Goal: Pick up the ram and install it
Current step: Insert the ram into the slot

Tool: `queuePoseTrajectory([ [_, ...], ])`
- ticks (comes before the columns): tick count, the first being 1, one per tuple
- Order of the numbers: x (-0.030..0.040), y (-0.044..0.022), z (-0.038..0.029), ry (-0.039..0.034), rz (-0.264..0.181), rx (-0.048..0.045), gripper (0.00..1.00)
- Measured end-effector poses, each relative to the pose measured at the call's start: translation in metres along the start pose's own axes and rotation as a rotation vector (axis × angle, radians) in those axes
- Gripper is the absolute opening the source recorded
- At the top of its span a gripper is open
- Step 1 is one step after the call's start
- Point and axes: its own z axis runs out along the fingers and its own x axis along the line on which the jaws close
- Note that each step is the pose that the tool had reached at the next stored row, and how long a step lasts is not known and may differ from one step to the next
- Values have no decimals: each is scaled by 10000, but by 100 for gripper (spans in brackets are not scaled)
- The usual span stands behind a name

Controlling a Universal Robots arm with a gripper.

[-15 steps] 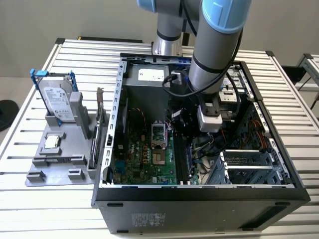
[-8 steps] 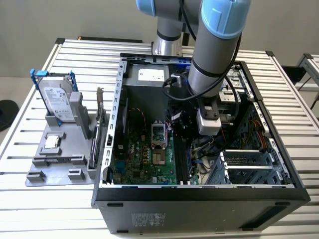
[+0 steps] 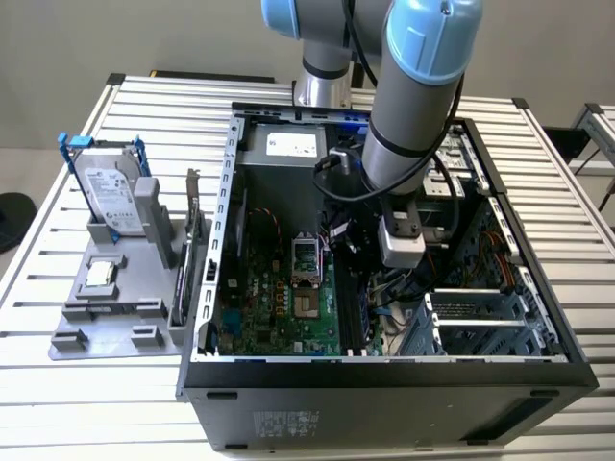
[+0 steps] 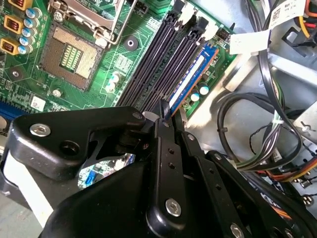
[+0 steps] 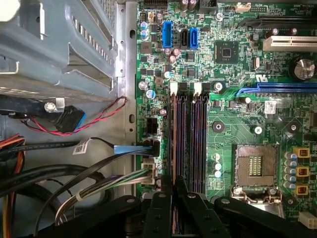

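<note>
The ram (image 4: 190,82) is a long thin stick with a blue label. It stands on edge in the outermost of the dark memory slots (image 4: 158,64) on the green motherboard (image 3: 279,298). My gripper (image 4: 172,115) has its black fingers closed on the stick's near end. In the first wrist view the ram (image 5: 174,134) shows edge-on as a narrow strip running away from the gripper (image 5: 174,186). In the exterior view the gripper (image 3: 375,288) reaches down inside the open computer case, over the slot area.
Bundled cables (image 4: 257,129) and a metal drive cage (image 3: 480,322) crowd the side of the slots. The open CPU socket (image 5: 252,163) lies on the other side. Outside the case a grey fixture (image 3: 115,307) holds a blue-framed hard drive (image 3: 110,192) and an expansion card (image 3: 187,250).
</note>
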Motion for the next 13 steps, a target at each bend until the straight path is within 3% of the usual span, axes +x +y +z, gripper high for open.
queuePoseTrajectory([
  [13,2,0,65,0,-1,0,0],
])
